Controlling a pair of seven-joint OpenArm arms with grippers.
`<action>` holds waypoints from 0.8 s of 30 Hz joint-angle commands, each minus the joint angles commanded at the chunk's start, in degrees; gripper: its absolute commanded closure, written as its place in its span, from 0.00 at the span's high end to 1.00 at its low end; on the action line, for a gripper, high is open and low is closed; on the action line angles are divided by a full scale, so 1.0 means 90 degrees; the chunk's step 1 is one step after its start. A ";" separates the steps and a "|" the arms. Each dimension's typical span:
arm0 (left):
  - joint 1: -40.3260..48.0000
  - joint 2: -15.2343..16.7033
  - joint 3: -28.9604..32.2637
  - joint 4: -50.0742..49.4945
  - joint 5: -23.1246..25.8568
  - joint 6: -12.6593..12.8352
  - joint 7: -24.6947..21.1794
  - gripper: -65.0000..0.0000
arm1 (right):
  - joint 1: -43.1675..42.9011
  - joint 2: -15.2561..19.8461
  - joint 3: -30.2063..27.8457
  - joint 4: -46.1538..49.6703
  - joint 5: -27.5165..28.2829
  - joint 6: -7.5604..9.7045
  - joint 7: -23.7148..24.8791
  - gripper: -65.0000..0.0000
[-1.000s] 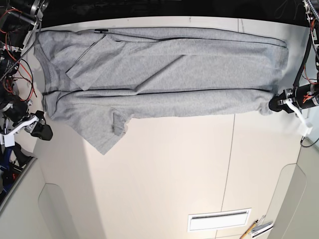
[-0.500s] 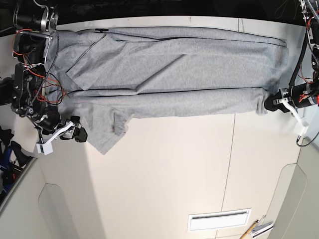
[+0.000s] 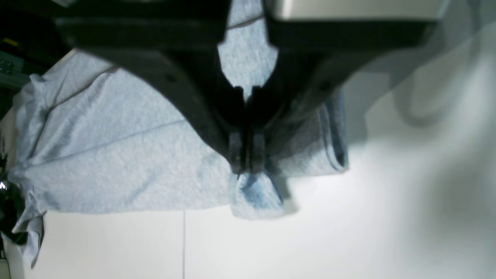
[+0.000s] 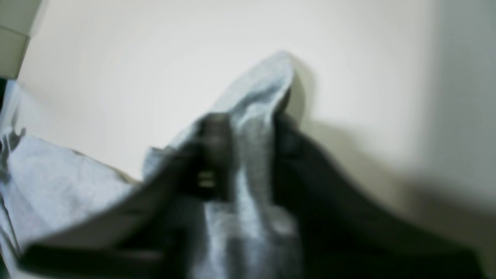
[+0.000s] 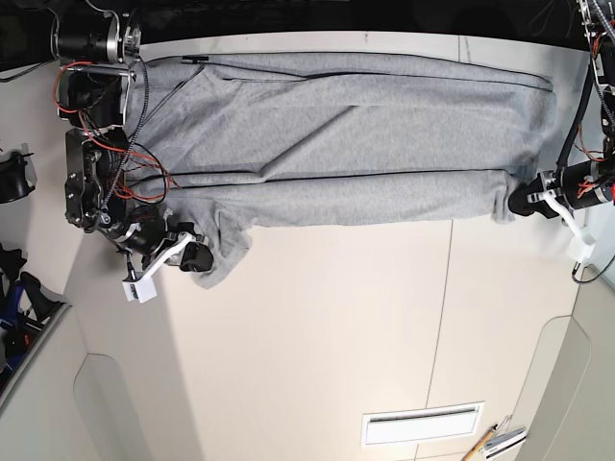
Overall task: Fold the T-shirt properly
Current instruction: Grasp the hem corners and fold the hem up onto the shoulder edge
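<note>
The grey T-shirt [image 5: 336, 125] lies stretched lengthways across the far half of the white table [image 5: 336, 317], plain side up and partly folded over itself. My left gripper [image 5: 520, 200] is shut on the hem corner at the right end; in the left wrist view its jaws [image 3: 246, 164] pinch a tuft of cloth [image 3: 116, 155]. My right gripper [image 5: 197, 259] is at the bunched sleeve at the left end. The right wrist view is blurred: the fingers [image 4: 211, 155] stand apart, with a ridge of cloth [image 4: 252, 162] between them.
The right arm, with red wires [image 5: 96, 154], lies over the shirt's left end. A white slotted panel [image 5: 423, 423] and some pencils [image 5: 495, 442] sit at the near right. The table's rounded front cut-outs [image 5: 106, 403] lie below.
My right arm has swung in from the table's left edge to the sleeve, which is now bunched inward. My left gripper has held the hem corner, pulling it slightly left.
</note>
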 joint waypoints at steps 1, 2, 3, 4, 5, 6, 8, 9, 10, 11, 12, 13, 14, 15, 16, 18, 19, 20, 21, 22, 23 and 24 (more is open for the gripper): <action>0.0000 0.0000 0.0000 0.0000 0.0000 0.0000 0.0000 0.00 | 0.0012 -0.0002 0.0000 0.0005 0.0000 0.0000 -0.0002 0.00; 0.0000 0.0000 0.0000 0.0000 -0.0002 0.0000 0.0000 0.00 | 0.0015 -0.0002 0.0000 0.0017 0.0002 0.0000 -0.0002 0.00; 0.0000 0.0000 0.0000 0.0000 -0.0002 0.0000 0.0000 0.00 | 0.0012 0.0000 0.0000 0.0066 0.0002 0.0002 -0.0005 0.00; 0.0000 0.0000 0.0000 0.0000 -0.0002 0.0000 -0.0002 0.00 | 0.0012 -0.0002 0.0000 0.0146 0.0002 0.0002 -0.0063 0.00; -0.0002 0.0000 0.0000 0.0000 -0.0007 0.0000 -0.0005 0.00 | 0.0010 -0.0002 0.0000 0.0270 0.0002 0.0000 -0.0197 0.00; -0.0002 0.0000 0.0000 0.0000 -0.0007 0.0000 -0.0002 0.00 | 0.0005 -0.0002 0.0002 0.0440 0.0005 0.0000 -0.0372 0.00; -0.0002 -0.0002 0.0000 0.0000 -0.0007 0.0000 0.0000 0.00 | -0.0049 0.0007 0.0007 0.0896 0.0075 0.0000 -0.0763 0.00; -0.0002 -0.0002 0.0000 0.0002 -0.0015 0.0000 0.0002 0.00 | -0.0102 0.0032 0.0007 0.1166 0.0211 0.0000 -0.0971 0.00; 0.0000 -0.0019 0.0000 0.0002 -0.0049 0.0000 0.0049 0.00 | -0.0189 0.0068 0.0007 0.1464 0.0393 0.0000 -0.1168 0.00; 0.0000 -0.0034 0.0000 0.0002 -0.0119 0.0000 0.0146 0.00 | -0.0321 0.0126 0.0007 0.1800 0.0559 0.0000 -0.1297 0.00; 0.0000 -0.0061 0.0000 0.0005 -0.0221 0.0000 0.0262 0.00 | -0.0486 0.0185 0.0024 0.2147 0.0670 0.0000 -0.1384 0.00; 0.0002 -0.0107 0.0000 0.0015 -0.0289 0.0000 0.0313 0.00 | -0.0690 0.0245 0.0049 0.2501 0.0724 0.0000 -0.1433 0.00; 0.0000 -0.0160 0.0000 0.0024 -0.0318 0.0000 0.0313 0.00 | -0.0901 0.0287 0.0102 0.2844 0.0721 0.0000 -0.1467 0.00; 0.0002 -0.0219 0.0000 0.0053 -0.0325 0.0000 0.0316 0.00 | -0.1139 0.0345 0.0163 0.3177 0.0726 0.0000 -0.1484 0.00; 0.0002 -0.0272 0.0000 0.0090 -0.0335 0.0000 0.0350 0.00 | -0.1384 0.0398 0.0236 0.3492 0.0731 -0.0002 -0.1484 0.00; 0.0005 -0.0355 0.0000 0.0170 -0.0340 0.0000 0.0495 0.00 | -0.1853 0.0512 0.0425 0.4046 0.0908 -0.0002 -0.1506 0.00; 0.0010 -0.0384 0.0000 0.0209 -0.0386 0.0000 0.0614 0.00 | -0.2076 0.0571 0.0544 0.4291 0.1044 -0.0002 -0.1540 0.00; 0.0036 -0.0415 0.0000 0.0240 -0.0510 0.0000 0.0733 0.00 | -0.2280 0.0607 0.0682 0.4510 0.1158 0.0000 -0.1581 0.00; 0.0087 -0.0454 0.0000 0.0270 -0.0687 0.0000 0.0850 0.00 | -0.2472 0.0639 0.0828 0.4702 0.1265 0.0000 -0.1634 0.00; 0.0148 -0.0486 0.0000 0.0306 -0.0818 0.0000 0.0930 0.00 | -0.2659 0.0673 0.0971 0.4862 0.1401 0.0000 -0.1698 0.00; 0.0226 -0.0534 0.0000 0.0357 -0.0874 0.0000 0.1001 0.00 | -0.2817 0.0690 0.1112 0.5003 0.1503 0.0000 -0.1736 0.00; 0.0323 -0.0585 0.0000 0.0420 -0.0889 0.0000 0.1003 0.00 | -0.2968 0.0687 0.1256 0.5119 0.1576 0.0002 -0.1797 0.00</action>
